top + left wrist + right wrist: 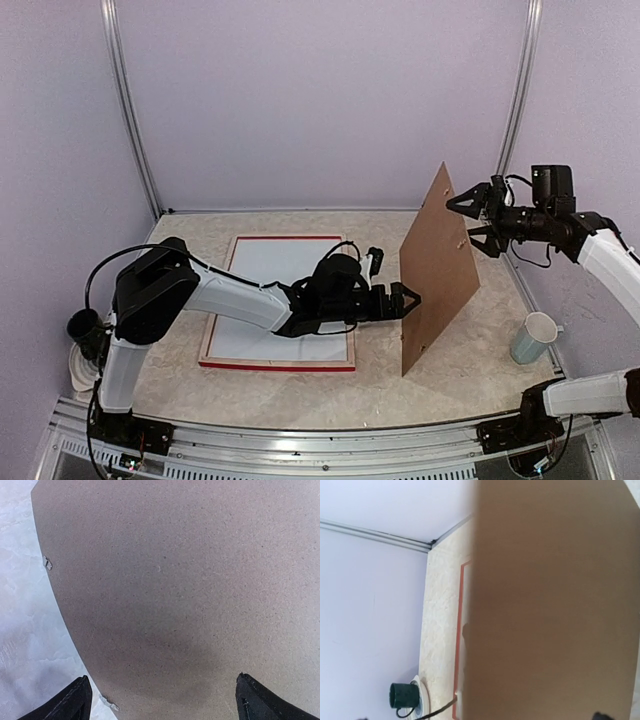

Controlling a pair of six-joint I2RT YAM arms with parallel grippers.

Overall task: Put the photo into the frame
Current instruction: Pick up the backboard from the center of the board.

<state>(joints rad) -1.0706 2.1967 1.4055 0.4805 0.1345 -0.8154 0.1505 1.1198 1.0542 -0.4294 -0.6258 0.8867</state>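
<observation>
Frame: I see the frame (275, 366) flat on the tabletop (470, 380), left of the left end effector (405, 298), holding a white sheet (270, 265).
Mug: the pale mug (534, 338) stands below the right end effector (472, 222); its contents are hidden.
Left end effector: spread wide, just beside the upright brown board (440, 265).
Right end effector: spread at the board's top edge, holding nothing.
Left wrist and top external: metal clips (47, 563) on the board.

Pale lilac walls (320, 100) close me in on three sides, with slim metal posts (131, 110) in the back corners. Below me a beige marbled tabletop (480, 370) lies evenly lit, a ribbed aluminium rail (300, 440) along its near edge.
</observation>
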